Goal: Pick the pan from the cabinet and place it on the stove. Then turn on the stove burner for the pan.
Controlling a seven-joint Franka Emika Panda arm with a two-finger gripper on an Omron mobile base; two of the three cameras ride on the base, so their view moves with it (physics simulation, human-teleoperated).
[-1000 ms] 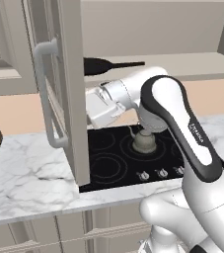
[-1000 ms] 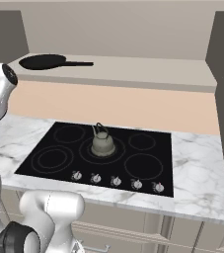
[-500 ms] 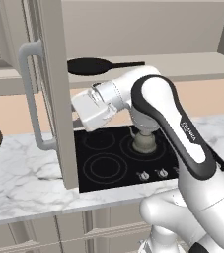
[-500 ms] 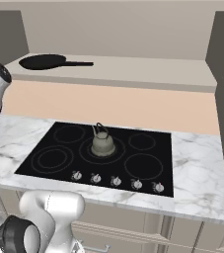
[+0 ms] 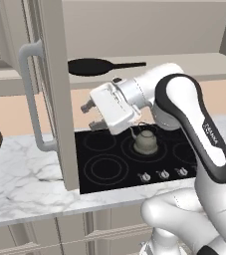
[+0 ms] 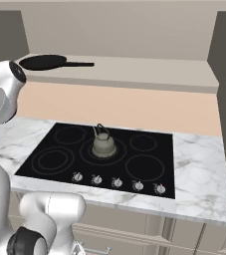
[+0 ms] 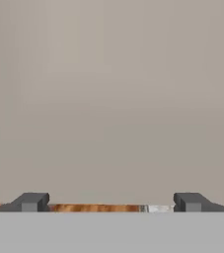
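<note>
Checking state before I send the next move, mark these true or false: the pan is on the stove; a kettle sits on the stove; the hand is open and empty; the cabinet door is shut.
1. The pan is on the stove. False: it lies on the cabinet shelf, handle pointing right.
2. A kettle sits on the stove. True, on the middle ring.
3. The hand is open and empty. True.
4. The cabinet door is shut. False: it stands swung open, beside the hand.
</note>
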